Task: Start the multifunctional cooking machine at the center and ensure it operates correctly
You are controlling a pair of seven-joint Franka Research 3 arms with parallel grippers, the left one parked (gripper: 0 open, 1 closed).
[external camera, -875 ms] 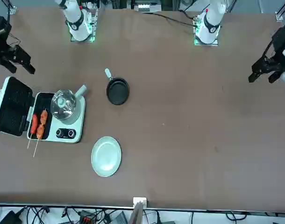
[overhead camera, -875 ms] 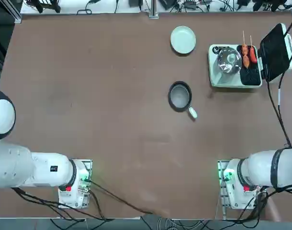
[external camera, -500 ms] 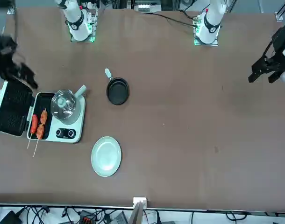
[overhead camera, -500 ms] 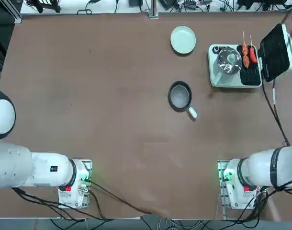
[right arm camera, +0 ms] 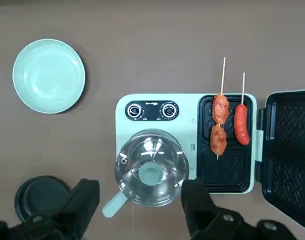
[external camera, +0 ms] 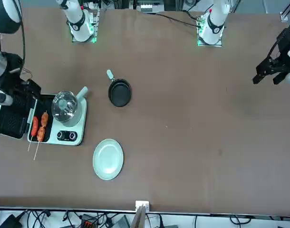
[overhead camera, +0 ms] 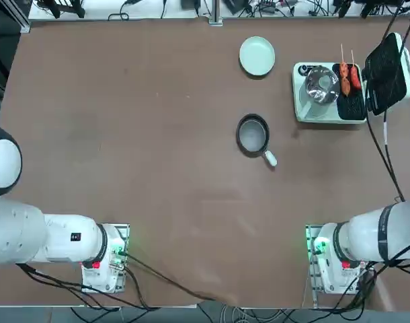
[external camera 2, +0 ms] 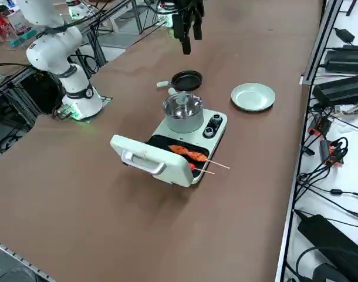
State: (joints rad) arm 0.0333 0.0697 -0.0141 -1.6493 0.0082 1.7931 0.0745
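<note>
While your right gripper [right arm camera: 141,200] hangs above the table's right side with its fingers spread, the cooking machine [overhead camera: 329,116] sits at far right, lid [overhead camera: 388,75] open rightward. You have two skewers on its grill plate [overhead camera: 351,108], right of the pot [overhead camera: 322,85].

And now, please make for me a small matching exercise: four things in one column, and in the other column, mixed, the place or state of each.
1. pot
2. grill lid
3. frying pan
4. right claw

A. open, folded back beside the cooking machine
B. fingers apart, holding nothing
C. on the cooking machine, under a clear cover
D. on the table, black, with a pale handle

Right pairs: 1-C, 2-A, 3-D, 4-B
</note>
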